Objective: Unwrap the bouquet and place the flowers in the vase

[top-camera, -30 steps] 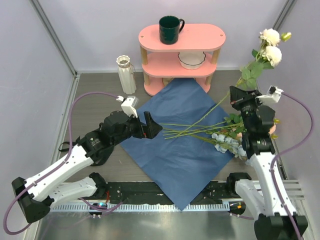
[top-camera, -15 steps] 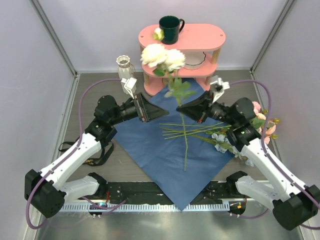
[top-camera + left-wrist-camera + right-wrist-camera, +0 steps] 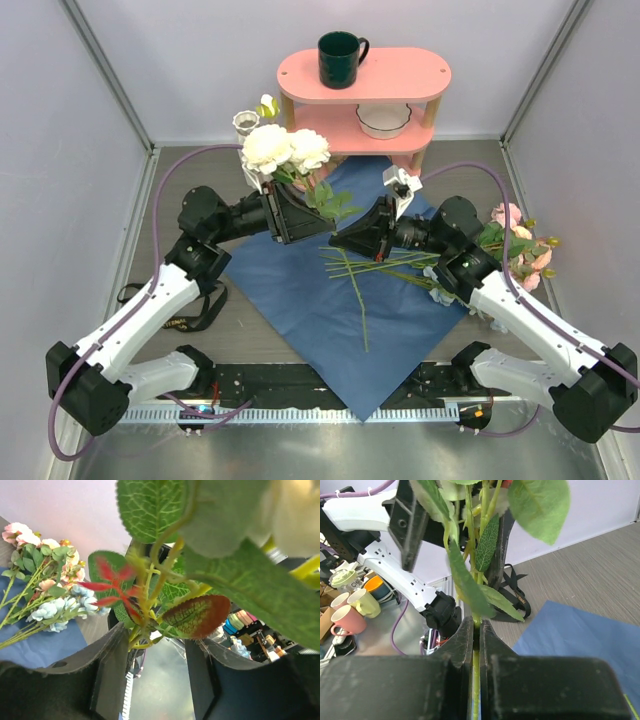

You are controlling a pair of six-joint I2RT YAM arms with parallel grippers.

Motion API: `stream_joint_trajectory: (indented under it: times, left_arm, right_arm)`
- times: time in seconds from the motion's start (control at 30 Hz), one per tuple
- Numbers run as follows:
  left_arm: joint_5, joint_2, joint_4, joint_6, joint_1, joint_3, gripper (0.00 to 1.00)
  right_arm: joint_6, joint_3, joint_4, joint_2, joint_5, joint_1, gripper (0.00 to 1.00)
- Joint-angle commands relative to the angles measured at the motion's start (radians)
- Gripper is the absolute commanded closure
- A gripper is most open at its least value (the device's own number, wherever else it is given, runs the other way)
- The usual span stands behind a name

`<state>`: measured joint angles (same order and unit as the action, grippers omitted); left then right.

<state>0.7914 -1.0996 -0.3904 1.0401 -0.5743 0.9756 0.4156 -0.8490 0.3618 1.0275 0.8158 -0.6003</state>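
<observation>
Looking from above, the left claw (image 3: pixel 318 222) and the right claw (image 3: pixel 342 240) met over the blue paper (image 3: pixel 320 310) in the middle of the frame. The right claw was pinched shut on the stem of a cream rose (image 3: pixel 283 150), and its white blooms stood up in the upper middle. The left claw was part way open, with a jaw on each side of the leafy stem. The vase (image 3: pixel 245 122) stood just behind the blooms, partly hidden. Beside it was the pink shelf (image 3: pixel 365 72), with a dark green mug (image 3: pixel 339 58) on top and a white bowl (image 3: pixel 383 118) below. The other flowers (image 3: pixel 515 250) lay at the right side, their stems pointing left across the paper.

From the left wrist, two dark fingers (image 3: pixel 112 680) stood apart at the bottom. The stem, with its green and red leaves (image 3: pixel 150 510), rose between them. I could not tell if they touched it.

From the right wrist, the fingers (image 3: pixel 462 645) were squeezed tight on the thin green stem at the bottom middle.
</observation>
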Motion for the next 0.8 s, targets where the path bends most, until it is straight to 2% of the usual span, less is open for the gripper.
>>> stream_joint_trajectory:
  times: [0.0,0.07,0.13,0.23,0.3,0.37,0.4,0.43,0.47,0.5,0.53,0.6,0.63,0.67,0.7,0.73,0.77]
  left_arm:
    - [0.023,0.024,-0.018,-0.022,0.001,0.025,0.53]
    - [0.017,0.023,0.007,-0.035,0.001,0.043,0.63]
    - [0.012,0.018,0.06,-0.063,0.001,0.066,0.63]
    - [0.008,0.01,0.107,-0.086,0.001,0.086,0.7]
    - [-0.004,0.01,0.157,-0.106,0.001,0.097,0.87]
    - [-0.035,0.017,0.238,-0.187,0.001,0.133,1.0]
    - [-0.111,0.02,0.375,-0.23,0.001,0.156,1.0]
    - [-0.154,0.026,0.459,-0.286,0.001,0.214,1.0]
    - [-0.217,0.027,0.537,-0.38,0.001,0.25,1.0]
    - [-0.278,0.027,0.682,-0.432,0.001,0.286,1.0]
    - [-0.417,0.027,0.744,-0.472,0.001,0.364,1.0]
    - [-0.558,0.021,0.887,-0.567,0.001,0.472,1.0]
    - [-0.695,0.018,0.919,-0.589,0.001,0.503,1.0]
    - [-0.748,0.009,0.944,-0.612,0.002,0.534,1.0]
    - [-0.809,0.003,0.975,-0.655,0.005,0.585,1.0]
    - [-0.863,-0.006,0.987,-0.675,0.004,0.612,1.0]
    - [-0.991,-0.014,0.998,-0.686,0.004,0.636,1.0]
  right_arm:
    - [-0.034,-0.053,0.017,-0.01,-0.006,-0.021,0.99]
    - [-0.04,-0.05,0.009,-0.01,-0.013,-0.024,0.99]
    - [-0.04,-0.051,0.009,-0.01,-0.015,-0.027,0.99]
    - [-0.037,-0.058,0.008,-0.01,-0.026,-0.038,0.99]
    - [-0.037,-0.064,-0.006,-0.012,-0.041,-0.041,0.99]
    - [-0.037,-0.071,-0.046,-0.017,-0.105,-0.046,0.84]
    - [-0.032,-0.082,-0.061,-0.017,-0.133,-0.046,0.57]
    - [-0.029,-0.094,-0.117,-0.018,-0.167,-0.046,0.41]
    - [-0.023,-0.108,-0.159,-0.015,-0.273,-0.044,0.29]
    - [-0.02,-0.143,-0.206,-0.017,-0.33,-0.046,0.13]
    - [-0.02,-0.163,-0.315,-0.017,-0.402,-0.046,0.1]
    - [-0.017,-0.205,-0.419,-0.035,-0.609,-0.046,0.08]
    - [-0.018,-0.214,-0.505,-0.047,-0.674,-0.046,0.07]
    - [-0.018,-0.222,-0.541,-0.062,-0.732,-0.046,0.07]
    - [-0.011,-0.232,-0.573,-0.101,-0.871,-0.046,0.05]
    - [-0.009,-0.232,-0.616,-0.121,-0.914,-0.046,0.04]
    - [-0.009,-0.229,-0.629,-0.141,-0.947,-0.046,0.03]
